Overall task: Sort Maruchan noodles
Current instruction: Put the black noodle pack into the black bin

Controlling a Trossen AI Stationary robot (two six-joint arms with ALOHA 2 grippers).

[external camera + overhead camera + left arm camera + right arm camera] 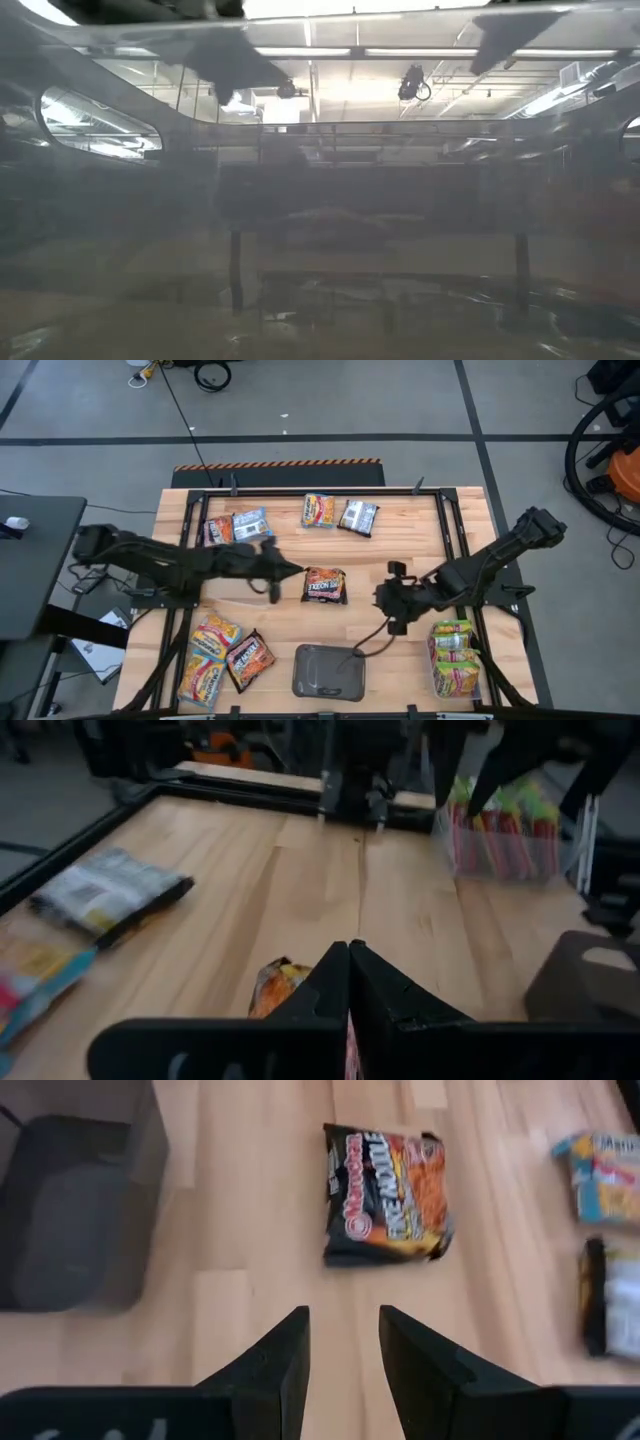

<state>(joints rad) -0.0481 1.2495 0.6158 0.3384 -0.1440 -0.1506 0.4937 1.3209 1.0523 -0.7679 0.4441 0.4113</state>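
Clear tub (457,660) holds yellow-green noodle packets (453,643); grey tray (328,671) nearby.

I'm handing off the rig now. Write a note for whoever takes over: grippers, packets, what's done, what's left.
Left gripper: shut, empty, beside the dark centre packet.
Right gripper: open, empty, on that packet's other side.
Done: yellow-green packets in the clear tub at right.
Left: centre packet, four packets loose along the far edge, and a cluster at near left that may be sorted already. Grey tray at near centre.

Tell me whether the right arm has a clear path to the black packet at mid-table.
Probably yes: the right gripper is open, aimed at the black packet, with bare wood between. The left gripper hovers close beside it.
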